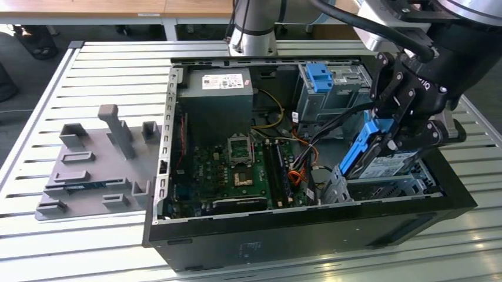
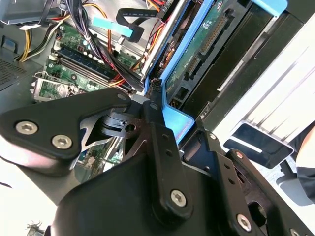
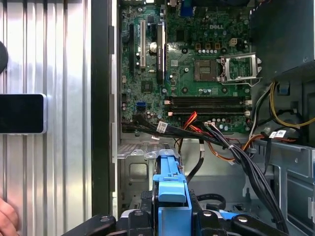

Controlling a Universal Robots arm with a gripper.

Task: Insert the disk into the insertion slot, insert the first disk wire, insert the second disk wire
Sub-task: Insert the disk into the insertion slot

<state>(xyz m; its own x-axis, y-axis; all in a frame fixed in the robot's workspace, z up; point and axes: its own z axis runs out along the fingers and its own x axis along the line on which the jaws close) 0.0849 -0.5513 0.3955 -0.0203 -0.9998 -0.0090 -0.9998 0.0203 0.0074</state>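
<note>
While your jaws are clamped on the disk (image 1: 386,166) by its blue caddy, it leans steeply over the insertion slot (image 1: 404,183), lower end at the opening | slot: corner of the open computer case (image 1: 314,232), exterior view's right | black cables (image 3: 234,146) cross the motherboard (image 3: 182,93) nearby | case on your slatted counter (image 1: 102,64)

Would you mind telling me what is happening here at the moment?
The arm's gripper is shut on the disk, holding it tilted by its blue caddy over the insertion slot, at the exterior view's right inside the open computer case. The disk's lower end is at the slot's top, not yet seated flat. Loose cables lie beside it.
</note>
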